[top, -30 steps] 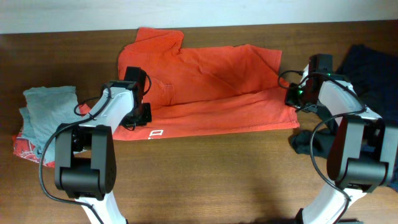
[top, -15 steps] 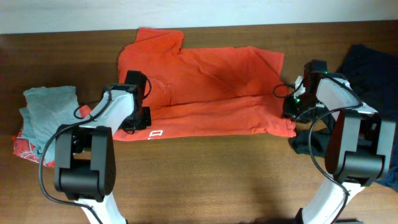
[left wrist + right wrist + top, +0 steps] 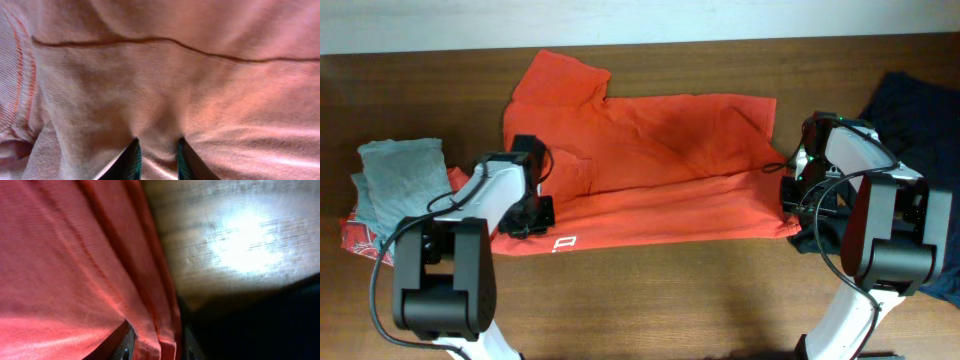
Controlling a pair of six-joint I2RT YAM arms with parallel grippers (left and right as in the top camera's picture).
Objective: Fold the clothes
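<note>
Orange shirt (image 3: 660, 170) lies spread out; your left gripper (image 3: 157, 150) is closing on a fold at its left, your right gripper (image 3: 155, 340) is part open at its right hem.

It looks like a robot test room: a left arm (image 3: 485, 195) and a right arm (image 3: 855, 160), both white and black with wires, stand at a brown wooden table (image 3: 670, 290) by a plain white wall (image 3: 620, 20), with an orange shirt (image 3: 660, 150) spread on it

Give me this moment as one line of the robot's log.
task: fold clothes | left gripper: closing on orange-red T-shirt | right gripper: part open at its right hem | lay: spread on wooden table | navy garment: far right
</note>
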